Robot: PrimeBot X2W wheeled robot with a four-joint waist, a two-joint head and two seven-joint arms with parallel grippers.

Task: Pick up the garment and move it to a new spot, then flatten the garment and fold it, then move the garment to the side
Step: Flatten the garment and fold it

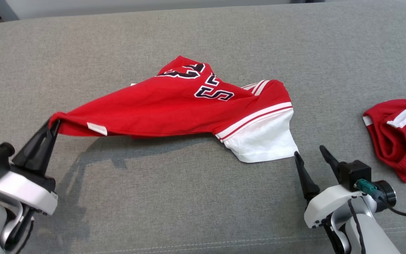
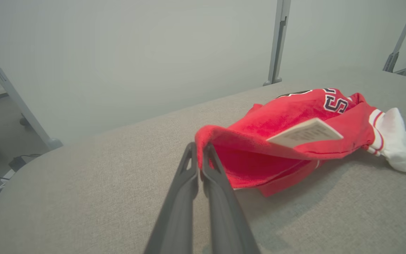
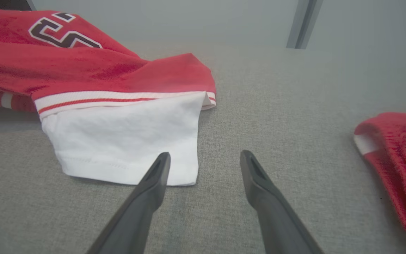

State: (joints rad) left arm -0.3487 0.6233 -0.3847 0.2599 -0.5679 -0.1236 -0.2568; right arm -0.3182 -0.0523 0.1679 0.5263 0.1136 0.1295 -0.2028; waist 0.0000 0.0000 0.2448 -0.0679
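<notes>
The left tool [image 1: 54, 122] pinches the garment [image 1: 174, 109]; the right tool [image 1: 309, 150] gapes empty.

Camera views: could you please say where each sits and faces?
Head view: on the head, facing down at the jersey; left fingers and right fingers show.
Left wrist view: on that wrist, along shut fingers pinching the jersey.
Right wrist view: on that wrist, along open fingers toward the white sleeve.
Head and right wrist views share the second red garment.
</notes>
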